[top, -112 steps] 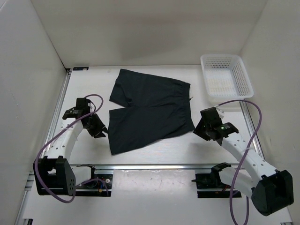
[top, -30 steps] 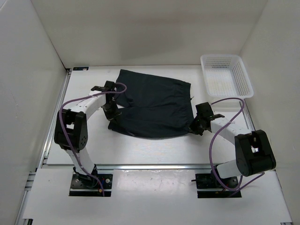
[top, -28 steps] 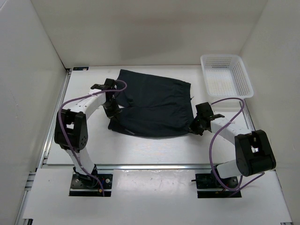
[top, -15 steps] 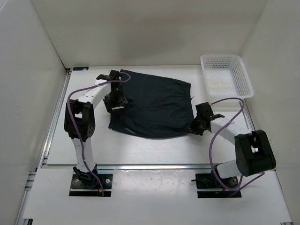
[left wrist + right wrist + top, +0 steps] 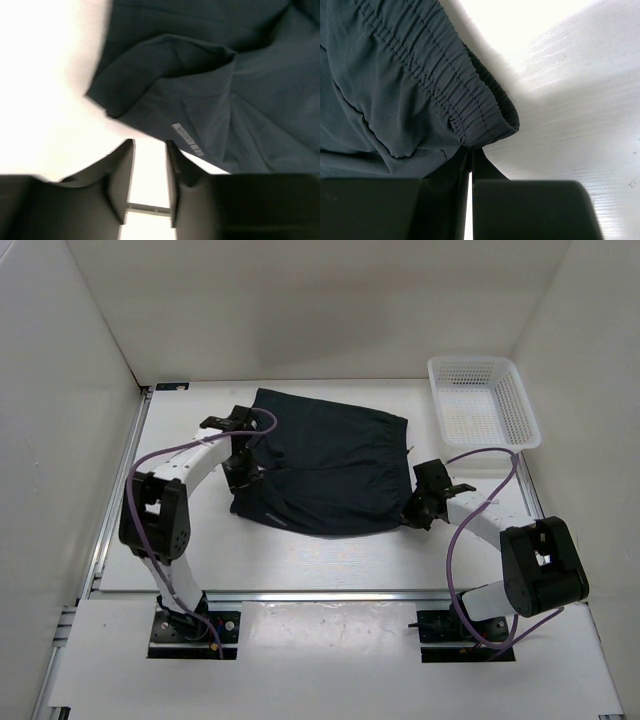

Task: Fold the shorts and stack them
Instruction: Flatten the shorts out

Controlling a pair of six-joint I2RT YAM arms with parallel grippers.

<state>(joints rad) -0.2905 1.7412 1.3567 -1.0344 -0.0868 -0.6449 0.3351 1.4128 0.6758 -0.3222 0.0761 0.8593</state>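
Shorts (image 5: 325, 465): lying folded over on table. Left gripper (image 5: 150, 144): hovering, jaws parted, empty. Right gripper (image 5: 470, 150): pinching shorts' corner.

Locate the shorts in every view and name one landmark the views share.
Top external: the shorts lie mid-table, folded over.
Left wrist: they fill the upper right, with a grey label near their lower edge.
Right wrist: their elastic waistband fills the upper left, its corner meeting the right claw.
Shared landmark: the white table bordering the fabric.
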